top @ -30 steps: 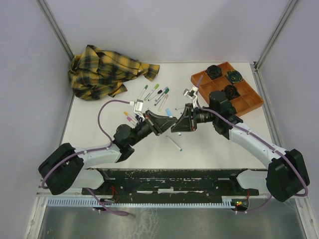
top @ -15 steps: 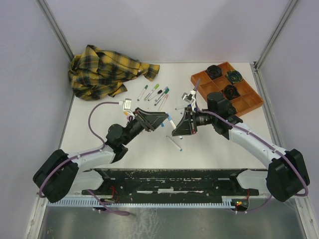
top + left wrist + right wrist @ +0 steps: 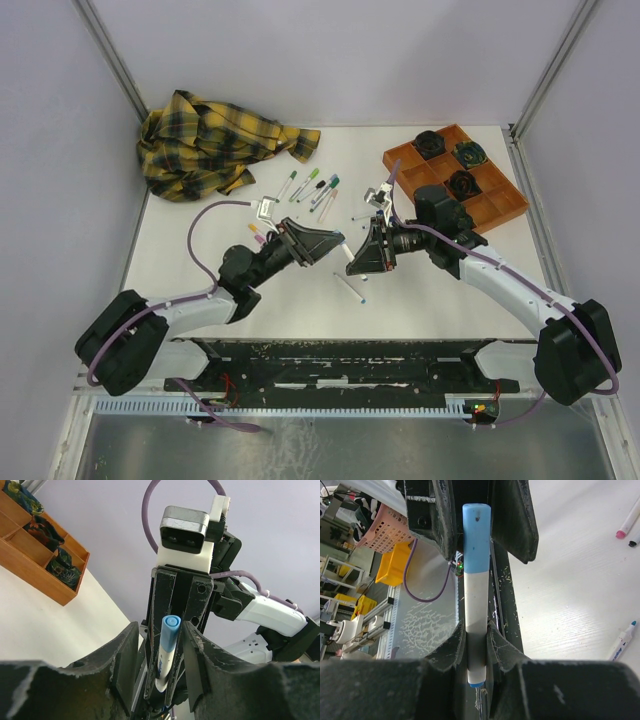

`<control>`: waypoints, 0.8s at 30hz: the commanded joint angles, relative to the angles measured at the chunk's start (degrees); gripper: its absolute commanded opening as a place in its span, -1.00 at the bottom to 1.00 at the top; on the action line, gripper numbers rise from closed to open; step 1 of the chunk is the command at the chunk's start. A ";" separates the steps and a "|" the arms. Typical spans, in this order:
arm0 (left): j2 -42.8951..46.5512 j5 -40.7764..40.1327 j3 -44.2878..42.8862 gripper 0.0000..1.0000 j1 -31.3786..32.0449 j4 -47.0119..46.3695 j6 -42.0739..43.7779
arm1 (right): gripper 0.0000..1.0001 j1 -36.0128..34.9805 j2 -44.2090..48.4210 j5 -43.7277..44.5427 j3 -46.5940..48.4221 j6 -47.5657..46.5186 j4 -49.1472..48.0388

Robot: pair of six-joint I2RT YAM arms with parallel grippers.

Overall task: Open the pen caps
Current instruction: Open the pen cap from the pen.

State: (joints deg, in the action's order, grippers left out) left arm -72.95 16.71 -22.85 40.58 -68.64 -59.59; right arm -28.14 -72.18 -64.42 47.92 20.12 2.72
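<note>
A white pen [image 3: 476, 610] with a blue pen cap [image 3: 476, 540] is clamped by its barrel in my right gripper [image 3: 476, 647], which is shut on it. In the left wrist view the same blue cap [image 3: 170, 632] stands between the fingers of my left gripper [image 3: 160, 652]. Those jaws are open, with a gap on the cap's left side. From above, the left gripper [image 3: 338, 245] and the right gripper [image 3: 353, 257] meet tip to tip over the table's middle. Several capped pens [image 3: 312, 187] lie behind them.
An uncapped pen [image 3: 350, 288] lies on the table just in front of the grippers. A yellow plaid cloth [image 3: 220, 145] is bunched at the back left. An orange tray [image 3: 497, 207] with dark round objects stands at the back right.
My left gripper has opened from shut, drawn back to the left, then come forward round the blue cap again. The right gripper has kept its hold on the pen.
</note>
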 commanded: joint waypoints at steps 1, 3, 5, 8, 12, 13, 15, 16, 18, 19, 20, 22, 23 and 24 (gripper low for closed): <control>-0.91 1.39 -3.07 -0.10 -0.15 -3.75 -1.88 | -1.00 -0.40 0.02 0.08 2.91 -1.68 -0.12; -1.41 1.60 -3.61 -0.12 -0.13 -3.50 -1.90 | -1.00 -0.50 0.00 0.07 2.96 -1.81 0.04; -1.85 1.98 -3.98 -0.16 -0.17 -3.58 -1.90 | -1.00 -0.45 -0.09 0.24 3.03 -2.06 0.32; -2.27 2.26 -4.12 -0.33 -0.15 -3.88 -1.87 | -1.00 -0.52 -0.23 0.32 3.14 -2.27 0.60; -2.63 3.23 -4.58 -0.74 -0.16 -4.15 -1.83 | -1.00 -0.54 -0.37 0.37 3.20 -2.45 0.96; -2.64 3.32 -4.68 -0.90 -0.19 -4.34 -1.85 | -1.00 -0.64 -0.48 0.43 3.23 -2.50 1.06; -2.24 2.89 -4.87 -0.94 -0.57 -4.24 -1.67 | -1.00 -0.68 -0.78 0.58 3.10 -2.54 1.15; -1.72 2.33 -5.02 -0.95 -1.29 -3.76 -1.52 | -1.00 -0.69 -1.10 0.53 3.06 -2.59 1.15; -0.06 0.82 -5.79 -0.95 -3.98 -1.64 -0.96 | -1.00 -0.71 -2.02 0.51 2.98 -2.31 1.19; 0.93 0.14 -6.62 -0.95 -5.88 -0.24 0.00 | -1.00 -0.83 -2.43 0.45 2.91 -2.24 1.17; 1.80 -0.89 -7.77 -0.95 -7.95 1.95 0.71 | -1.00 -0.96 -2.86 0.30 2.96 -2.16 1.30; 2.44 -2.25 -10.44 -0.95 -12.38 4.08 1.17 | -1.00 -1.26 -4.07 -0.02 3.12 -1.66 1.35; 2.20 -2.48 -11.80 -0.94 -14.63 3.51 0.79 | -1.00 -1.42 -4.75 -0.23 3.22 -1.46 1.42; 1.70 -2.74 -12.90 -0.94 -16.72 2.27 -0.03 | -1.00 -1.56 -5.23 -0.34 3.27 -1.41 1.60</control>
State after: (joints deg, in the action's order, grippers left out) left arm -73.58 22.81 -28.21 34.15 -62.35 -59.99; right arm -28.84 -76.05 -61.49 50.46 19.25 1.50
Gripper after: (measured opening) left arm 0.128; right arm 0.209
